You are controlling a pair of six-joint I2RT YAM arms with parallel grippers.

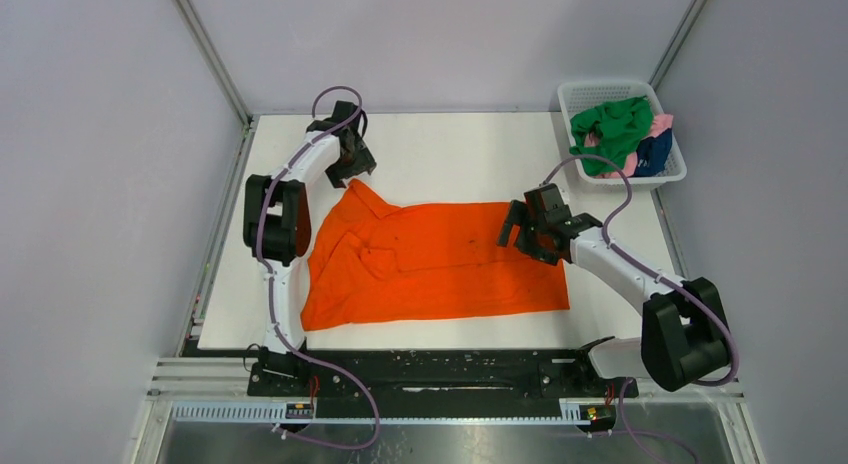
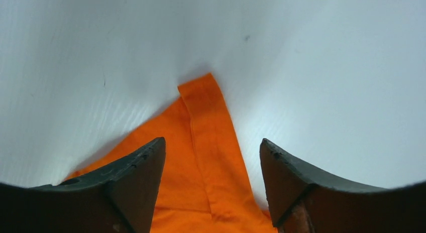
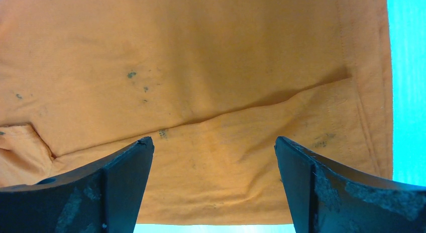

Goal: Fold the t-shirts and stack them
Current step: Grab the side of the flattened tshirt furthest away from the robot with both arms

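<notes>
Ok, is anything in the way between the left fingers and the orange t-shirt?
Nothing visible. The open left fingers hang right over a corner of the orange t-shirt, with only the white table showing around that corner.

You have the orange shirt (image 1: 430,264) spread on the white bench (image 1: 450,149), its long side close along the near edge; its left part is rumpled, and one point of cloth reaches towards the far left corner. Your left gripper (image 1: 352,172) hangs right over that point; your right gripper (image 1: 522,234) sits over the shirt's far right corner, its arm reaching in from the near right corner. At the far right corner stands the white basket (image 1: 585,92); a green shirt (image 1: 612,129) is heaped on top in it, with a pink shirt (image 1: 662,124) and a navy shirt (image 1: 652,154) bunched against its right wall.
</notes>
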